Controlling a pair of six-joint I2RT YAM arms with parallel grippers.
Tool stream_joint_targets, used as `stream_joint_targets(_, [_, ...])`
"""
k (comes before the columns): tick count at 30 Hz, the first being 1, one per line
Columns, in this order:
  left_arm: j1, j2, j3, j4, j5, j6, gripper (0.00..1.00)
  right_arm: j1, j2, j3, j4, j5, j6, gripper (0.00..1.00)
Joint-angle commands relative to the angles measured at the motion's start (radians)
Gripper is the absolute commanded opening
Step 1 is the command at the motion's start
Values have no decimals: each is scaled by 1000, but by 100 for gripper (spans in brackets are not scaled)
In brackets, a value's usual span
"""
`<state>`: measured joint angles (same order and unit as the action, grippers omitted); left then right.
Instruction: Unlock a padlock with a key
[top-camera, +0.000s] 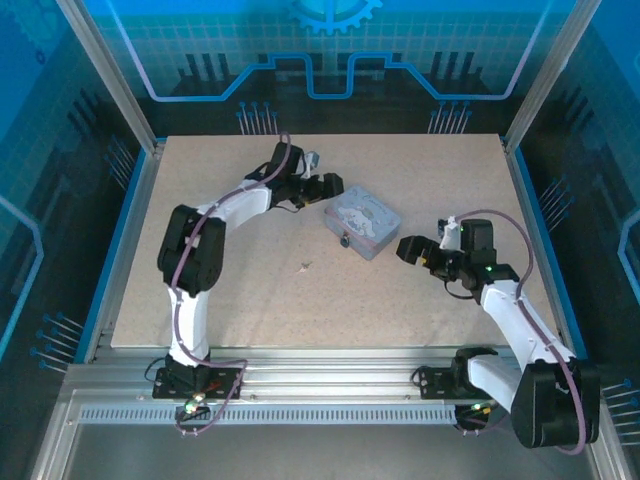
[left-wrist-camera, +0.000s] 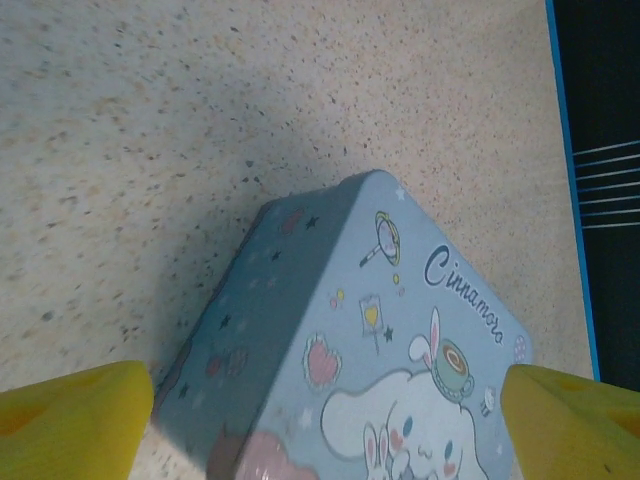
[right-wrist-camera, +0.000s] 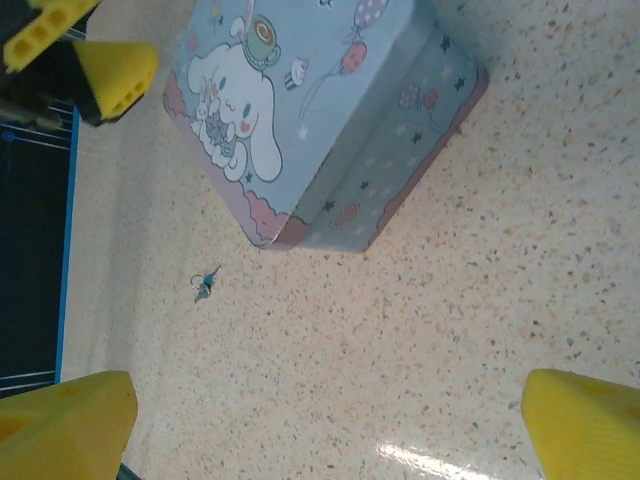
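Loosely, the key lies flat, long axis slanting toward the tin.

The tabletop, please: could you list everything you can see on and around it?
pale blue rectangular cartoon-printed tin: one, pale blue, on the table, right of centre
small dark grey metal padlock: one, dark grey, at the tin's near side
tiny thin silvery key: one, pale, loose on the table, near-left of the tin, apart from it
speckled beige table: one, beige, under everything
left hand: one, black with yellow fingertips, open, at the tin's far-left end
right hand: one, black with yellow fingertips, open, right of the tin
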<state>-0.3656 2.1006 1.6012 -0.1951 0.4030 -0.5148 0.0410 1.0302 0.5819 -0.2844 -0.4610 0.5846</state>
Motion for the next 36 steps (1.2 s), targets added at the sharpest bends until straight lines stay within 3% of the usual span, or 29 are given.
stream_joint_targets(1, [-21,62,95,-97,59,31,91,17,-18,-17,-19,25,10,100])
stream_joint_targets(5, [-43,72,108,-113,87,34,88,17,10,-7,-16,50,9,100])
stream_joint_targets(14, [-85,-61,-88,7,102,-1,86,18,185,82,43,58,27,99])
stream_joint_targets(19, [-110,-122,-176,56,88,-25,84,18,284,144,64,68,29,92])
stream_joint_targets(27, [-128,-192,-287,150,89,-81,80,43,449,262,43,68,6,70])
stream_joint_targets(36, [-126,-261,-404,195,69,-94,77,135,592,401,9,98,-10,62])
